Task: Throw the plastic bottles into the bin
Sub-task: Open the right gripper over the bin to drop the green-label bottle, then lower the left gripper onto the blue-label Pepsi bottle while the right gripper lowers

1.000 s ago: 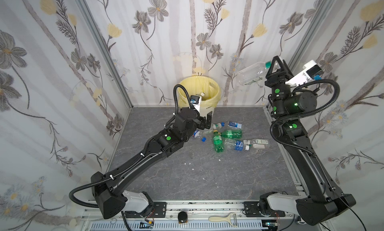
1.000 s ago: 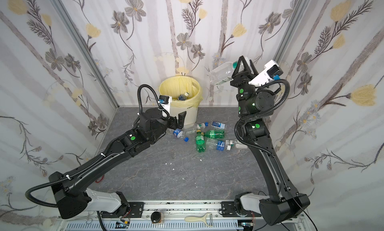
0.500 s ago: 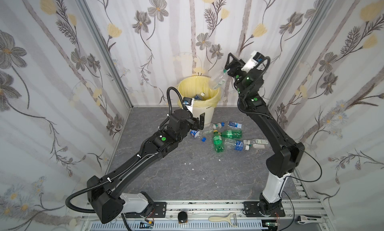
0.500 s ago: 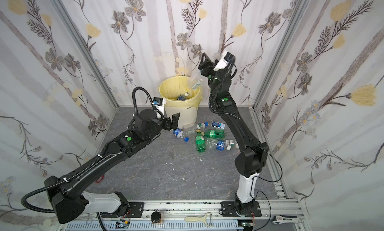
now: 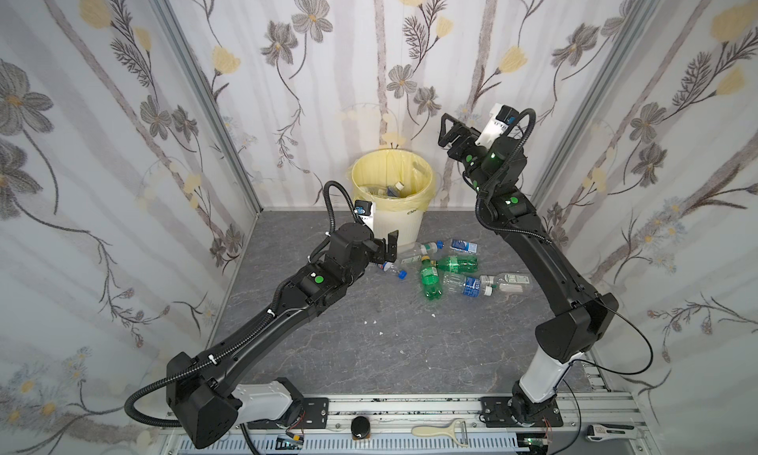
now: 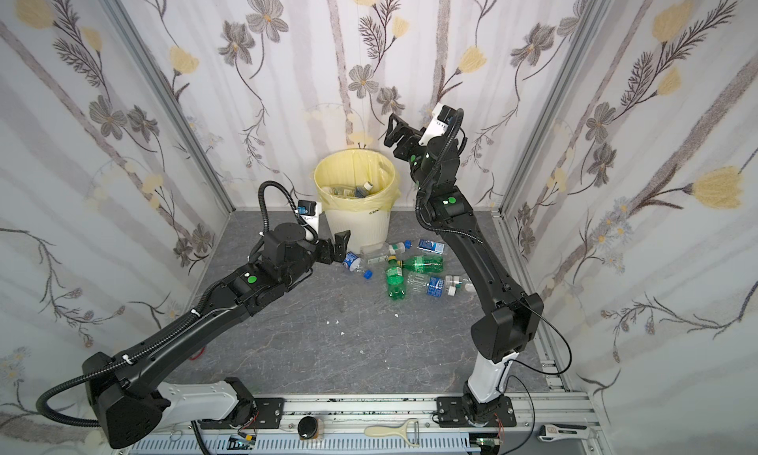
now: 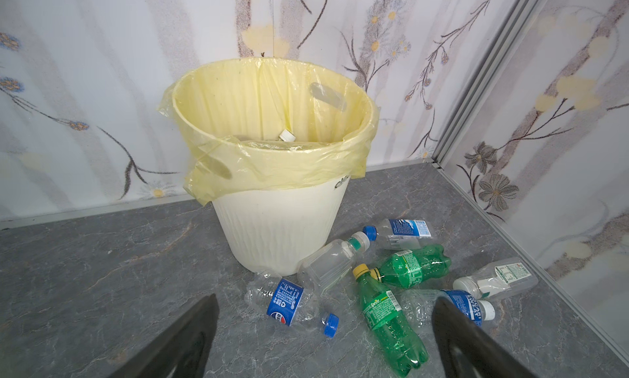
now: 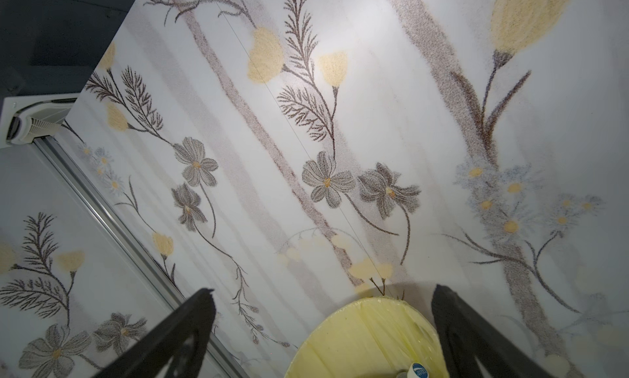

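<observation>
Grey stone floor [image 5: 369, 350], floral walls. Left gripper [image 5: 389, 252] low by the bin [image 5: 400, 227], jaws wide, empty. Some plastic bottles [image 5: 387, 190] inside the bin, seven loose bottles [image 5: 431, 277] on the floor at its base. Right gripper [image 5: 445, 131] raised beside the rim, wide, empty

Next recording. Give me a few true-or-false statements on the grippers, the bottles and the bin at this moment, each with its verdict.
1. The right gripper is raised higher than the bin, open and empty. True.
2. The left gripper is shut on a bottle. False: it is open and holds nothing.
3. Two green bottles lie on the floor. True.
4. The bin is empty. False: several bottles lie inside it.
5. The bin lies tipped over. False: it stands upright.
</observation>
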Robot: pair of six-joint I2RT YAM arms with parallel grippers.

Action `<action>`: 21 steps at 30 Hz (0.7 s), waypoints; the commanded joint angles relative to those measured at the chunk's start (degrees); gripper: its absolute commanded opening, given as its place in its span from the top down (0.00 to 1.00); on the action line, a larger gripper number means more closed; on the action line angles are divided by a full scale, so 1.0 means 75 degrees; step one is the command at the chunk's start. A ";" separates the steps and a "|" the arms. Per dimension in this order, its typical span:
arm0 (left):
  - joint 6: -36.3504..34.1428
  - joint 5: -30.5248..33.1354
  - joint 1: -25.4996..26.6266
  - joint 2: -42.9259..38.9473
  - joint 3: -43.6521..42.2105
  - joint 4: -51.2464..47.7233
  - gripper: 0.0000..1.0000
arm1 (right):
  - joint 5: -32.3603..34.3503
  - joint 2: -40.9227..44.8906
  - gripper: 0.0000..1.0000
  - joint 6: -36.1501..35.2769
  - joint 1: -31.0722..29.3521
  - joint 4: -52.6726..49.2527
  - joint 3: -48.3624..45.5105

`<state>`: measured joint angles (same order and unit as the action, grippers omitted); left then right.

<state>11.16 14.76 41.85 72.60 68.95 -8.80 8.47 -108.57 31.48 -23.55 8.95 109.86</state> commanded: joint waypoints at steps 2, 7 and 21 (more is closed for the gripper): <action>0.0369 0.0156 -0.0030 -0.0036 -0.0116 0.0165 0.00 | -0.0097 0.0571 0.00 0.0019 0.0065 0.0517 -0.0788; 0.0633 0.0164 -0.0070 -0.0246 -0.0295 0.0167 0.00 | -0.0195 0.1278 0.00 -0.0025 0.0124 0.0634 -0.1889; 0.3706 -0.0537 -0.0514 0.0855 -0.1321 0.0154 0.00 | -0.0739 0.3341 0.00 -0.0446 -0.0092 0.0561 -0.5750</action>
<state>30.15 13.28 38.57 77.28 59.53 -8.45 4.29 -85.06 29.41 -23.62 12.62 70.15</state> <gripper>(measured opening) 0.998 0.995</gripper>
